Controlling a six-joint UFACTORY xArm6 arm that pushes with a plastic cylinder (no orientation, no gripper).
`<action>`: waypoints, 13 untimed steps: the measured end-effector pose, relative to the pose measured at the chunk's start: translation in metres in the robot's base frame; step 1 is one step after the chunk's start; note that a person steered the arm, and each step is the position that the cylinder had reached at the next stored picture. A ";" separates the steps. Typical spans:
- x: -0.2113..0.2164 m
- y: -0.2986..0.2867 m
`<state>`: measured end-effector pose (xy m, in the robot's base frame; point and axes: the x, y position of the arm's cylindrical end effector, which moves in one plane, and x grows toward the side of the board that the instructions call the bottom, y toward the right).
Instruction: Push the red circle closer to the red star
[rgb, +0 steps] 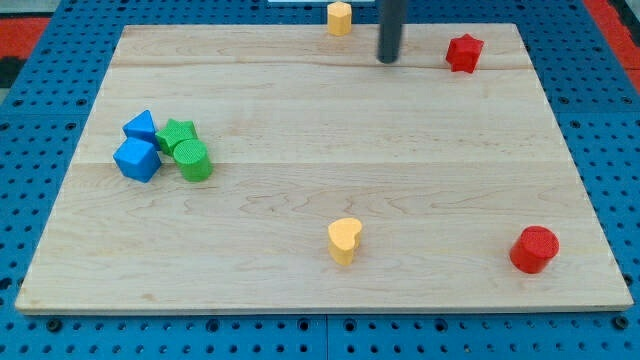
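The red circle (533, 249) stands near the board's bottom right corner. The red star (464, 53) lies near the top right of the board. My tip (388, 59) is at the view's top, left of the red star and apart from it, far from the red circle.
A yellow hexagon (340, 18) sits at the top edge, left of my tip. A yellow heart (344, 240) lies at bottom centre. At the left are a blue triangle (141, 127), a blue cube (137, 159), a green star (177, 133) and a green cylinder (192, 160), clustered. The wooden board (320, 120) lies on a blue pegboard.
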<state>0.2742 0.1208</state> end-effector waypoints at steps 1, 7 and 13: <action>0.031 0.067; 0.334 0.129; 0.232 0.064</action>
<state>0.5057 0.1851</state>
